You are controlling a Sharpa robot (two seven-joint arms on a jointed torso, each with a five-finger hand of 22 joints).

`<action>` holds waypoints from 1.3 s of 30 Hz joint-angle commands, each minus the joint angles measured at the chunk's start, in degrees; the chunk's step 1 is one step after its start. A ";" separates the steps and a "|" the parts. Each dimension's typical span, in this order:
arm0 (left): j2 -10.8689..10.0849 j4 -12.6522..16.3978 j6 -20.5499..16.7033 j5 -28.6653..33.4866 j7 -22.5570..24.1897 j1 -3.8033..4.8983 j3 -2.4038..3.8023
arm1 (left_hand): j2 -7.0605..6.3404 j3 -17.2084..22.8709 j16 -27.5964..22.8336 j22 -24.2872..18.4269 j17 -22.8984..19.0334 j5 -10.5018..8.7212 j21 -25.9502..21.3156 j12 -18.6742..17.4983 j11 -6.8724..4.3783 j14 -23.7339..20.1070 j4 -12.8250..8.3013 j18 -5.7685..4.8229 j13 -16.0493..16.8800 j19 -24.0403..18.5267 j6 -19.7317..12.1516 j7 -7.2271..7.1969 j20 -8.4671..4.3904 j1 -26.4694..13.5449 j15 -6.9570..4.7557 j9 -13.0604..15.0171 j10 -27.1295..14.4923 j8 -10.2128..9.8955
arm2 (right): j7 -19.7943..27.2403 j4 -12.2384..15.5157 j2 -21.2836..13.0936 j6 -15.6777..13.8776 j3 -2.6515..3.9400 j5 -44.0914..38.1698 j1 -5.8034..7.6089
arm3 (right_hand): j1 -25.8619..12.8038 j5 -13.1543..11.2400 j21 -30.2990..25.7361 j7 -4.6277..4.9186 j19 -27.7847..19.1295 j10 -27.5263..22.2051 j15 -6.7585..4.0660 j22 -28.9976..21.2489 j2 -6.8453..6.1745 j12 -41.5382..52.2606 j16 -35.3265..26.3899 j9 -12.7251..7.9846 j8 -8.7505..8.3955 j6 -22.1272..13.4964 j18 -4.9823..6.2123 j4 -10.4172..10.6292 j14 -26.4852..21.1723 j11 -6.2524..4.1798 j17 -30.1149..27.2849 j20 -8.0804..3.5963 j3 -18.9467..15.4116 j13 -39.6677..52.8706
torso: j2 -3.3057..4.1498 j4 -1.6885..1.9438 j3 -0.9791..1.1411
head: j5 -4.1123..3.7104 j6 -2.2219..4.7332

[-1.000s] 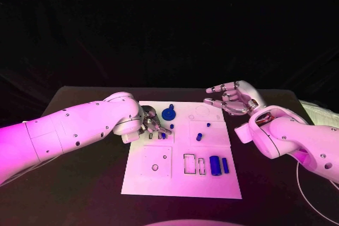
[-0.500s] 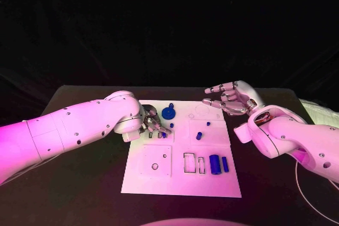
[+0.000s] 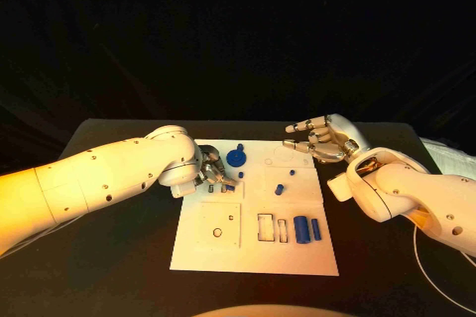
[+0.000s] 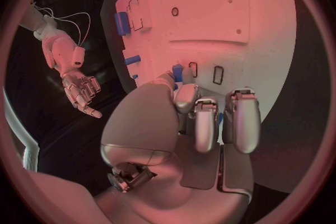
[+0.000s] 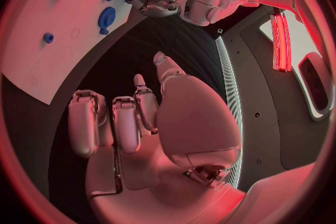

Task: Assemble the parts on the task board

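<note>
I see the left hand point(image 3: 210, 174) low on the task board point(image 3: 256, 252), fingers curled over a small blue part point(image 4: 177, 72) – whether it grips I cannot tell. The right hand point(image 3: 322, 139) hovers off the board's far right corner – fingers apart, holding nothing

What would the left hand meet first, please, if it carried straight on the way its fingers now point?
Most likely the white board itself: the left hand points down at the small slots, with a small blue piece at its fingertips. Whether it already touches is unclear.
</note>
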 commanded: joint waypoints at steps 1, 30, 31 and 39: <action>-0.36 0.58 0.34 0.67 0.00 -0.13 -0.08 | -2.88 13.99 0.17 6.38 15.05 -0.14 0.23 0.13 0.43 5.91 -9.07 -0.67 -0.28 1.69 0.20 0.13 0.08 -2.96 0.39 1.17 0.11 0.44 | -0.12 -0.03 0.12 1.34 0.01 -0.59 -0.13 | -0.65 0.38 -0.29 -0.08 -0.26 -0.28 -0.13 1.06 0.05 -0.25 -0.30 0.07 0.12 0.36 0.69 0.00 3.79 0.06 6.02 0.08 -0.31 3.44 | 0.00 0.04 0.07 | 0.01 -0.01; -2.54 3.80 -3.59 -6.68 0.33 -0.15 -0.10 | -6.45 23.54 0.17 6.63 15.05 -0.44 0.21 -0.35 0.50 5.91 -13.88 -0.71 -0.70 1.72 0.11 0.06 0.25 -7.25 0.33 3.57 0.39 0.83 | 0.20 -0.24 0.14 1.98 -0.01 0.01 -0.36 | -1.22 2.08 -0.59 -0.12 -0.38 -0.26 -0.21 0.73 0.34 -0.32 -0.43 0.07 0.03 0.34 0.75 0.28 3.81 0.02 5.99 -0.01 -0.82 3.28 | -0.05 0.29 0.12 | 0.35 0.08; -2.46 3.73 -3.21 -6.95 0.28 -0.15 -0.10 | -6.45 23.54 0.17 6.63 15.05 -0.44 0.21 -0.35 0.50 5.91 -13.88 -0.71 -0.70 1.72 0.11 0.06 0.25 -7.25 0.33 3.57 0.39 0.83 | 0.20 -0.24 0.14 1.99 -0.01 0.01 -0.36 | -1.26 2.10 -0.60 -0.12 -0.39 -0.28 -0.21 0.71 0.35 -0.34 -0.44 0.07 0.03 0.34 0.76 0.30 3.81 0.02 5.98 -0.01 -0.84 3.26 | -0.05 0.29 0.12 | 0.35 0.08; -1.85 3.18 -0.68 -8.14 -0.07 -0.19 -0.21 | -6.49 23.71 0.17 6.59 15.05 -0.45 0.19 -0.40 0.51 5.91 -14.03 -0.70 -0.75 1.70 0.12 0.08 0.26 -7.27 0.33 3.59 0.39 0.80 | 0.22 -0.25 0.19 2.13 -0.01 0.02 -0.44 | -1.29 2.12 -0.61 -0.12 -0.40 -0.28 -0.21 0.70 0.36 -0.36 -0.44 0.07 0.03 0.34 0.76 0.32 3.81 0.02 5.97 -0.02 -0.86 3.24 | -0.05 0.25 0.13 | 0.53 -0.16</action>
